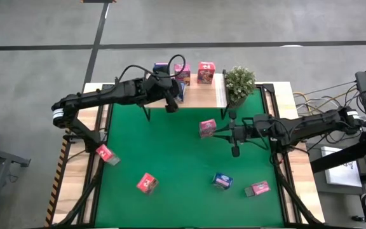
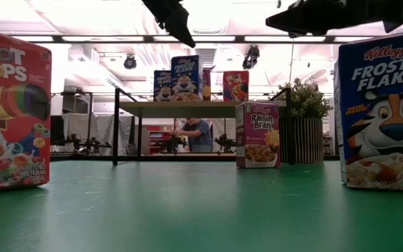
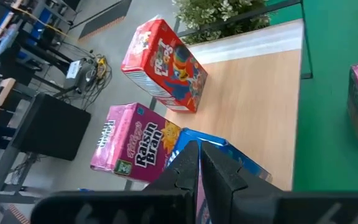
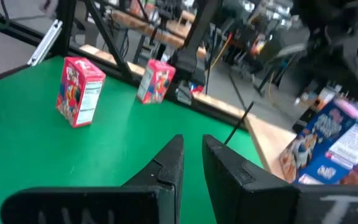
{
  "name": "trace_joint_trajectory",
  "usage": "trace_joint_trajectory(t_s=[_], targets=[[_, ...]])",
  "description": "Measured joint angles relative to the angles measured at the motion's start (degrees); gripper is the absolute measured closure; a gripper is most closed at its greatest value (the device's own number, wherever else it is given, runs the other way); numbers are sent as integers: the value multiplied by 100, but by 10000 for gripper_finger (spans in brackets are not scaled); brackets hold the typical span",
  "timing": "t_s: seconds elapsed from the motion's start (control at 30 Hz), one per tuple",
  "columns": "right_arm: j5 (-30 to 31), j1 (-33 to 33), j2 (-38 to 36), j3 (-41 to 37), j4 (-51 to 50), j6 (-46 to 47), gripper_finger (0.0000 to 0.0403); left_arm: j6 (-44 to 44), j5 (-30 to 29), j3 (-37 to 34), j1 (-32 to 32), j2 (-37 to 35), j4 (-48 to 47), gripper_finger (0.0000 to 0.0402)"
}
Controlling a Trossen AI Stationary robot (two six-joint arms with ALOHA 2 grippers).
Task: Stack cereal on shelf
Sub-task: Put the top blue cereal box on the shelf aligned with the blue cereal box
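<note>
Presently catalogued: left gripper (image 1: 171, 107), fingers pressed together and empty, hung at the front edge of the shelf (image 1: 202, 94), a pale wooden board on thin black legs. Just beyond its fingertips on that board stood a blue cereal box (image 3: 219, 152), a pink Raisin Bran box (image 3: 137, 144) beside it, and farther off a red Froot Loops box (image 3: 165, 65), all upright printed cardboard. A potted plant (image 1: 239, 84) with small green leaves, in a slatted pot, stood off the shelf's end, well clear of that gripper.

Right gripper (image 1: 234, 150) hovered above the green mat (image 1: 170, 152), fingers narrowly apart, nothing between them. Nearest to it, just to its inner side, a pink box (image 1: 208, 128) stood on the mat. Farther toward the table's near edge lay a blue box (image 1: 222, 180) and a pink box (image 1: 257, 188), apart from each other. Across the mat, well away from either gripper, sat two more red boxes (image 1: 147, 183), one (image 1: 107, 154) by the mat's edge. Nothing stood between the right gripper and the nearest pink box.

Beyond the table, a person (image 2: 200, 134) showed in the room behind.
</note>
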Motion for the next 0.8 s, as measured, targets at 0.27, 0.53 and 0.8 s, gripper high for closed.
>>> trace_joint_trajectory(t_s=[0.27,0.53,0.8], targets=[[13,-4,-246,-225,276,-50,355,-36,8,-4,9,0,-77,402],[13,-4,-320,-225,184,-16,355,-221,-10,-40,106,209,252,402],[11,-4,-315,-225,179,62,355,-462,-403,-44,122,341,247,402]])
